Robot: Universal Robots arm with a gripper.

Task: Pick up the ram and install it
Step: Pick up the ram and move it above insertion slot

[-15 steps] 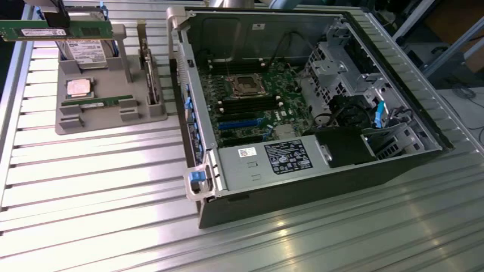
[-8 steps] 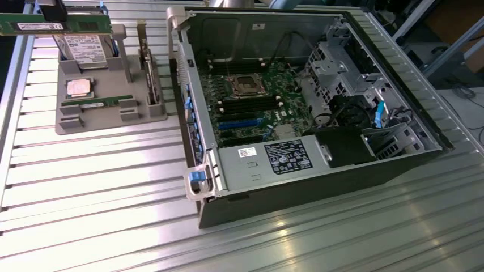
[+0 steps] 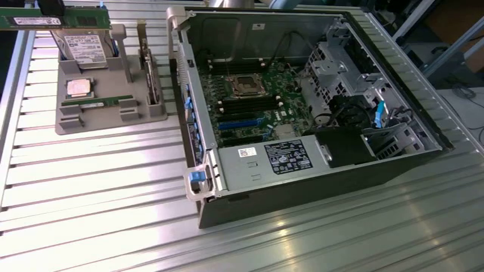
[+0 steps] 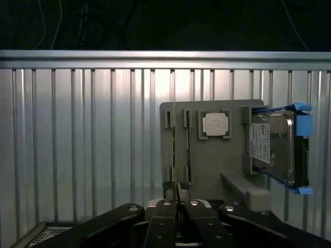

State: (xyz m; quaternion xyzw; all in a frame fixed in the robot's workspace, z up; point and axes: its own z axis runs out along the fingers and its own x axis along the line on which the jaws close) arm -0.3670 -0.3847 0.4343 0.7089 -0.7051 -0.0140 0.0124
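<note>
The ram (image 3: 56,21), a long thin green stick with a white sticker, hangs lengthwise above the grey parts holder (image 3: 106,113) at the exterior view's far left. My gripper (image 3: 51,12) is shut on its upper edge. In the wrist view the ram (image 4: 175,155) appears edge-on, pinched between my black fingers (image 4: 164,212), with the gripper (image 4: 177,200) closed around it. The open computer case (image 3: 302,187) lies to the exterior view's right, and its motherboard's black memory slots (image 3: 250,105) sit below the processor socket (image 3: 246,85).
On the holder sit a second green stick (image 3: 94,104), a silver processor chip (image 3: 78,87), a hard drive (image 3: 83,45) in blue rails and an upright card (image 3: 153,76). The case contains a power supply (image 3: 280,158) and drive cages (image 3: 340,62). The table is ribbed aluminium (image 3: 98,187).
</note>
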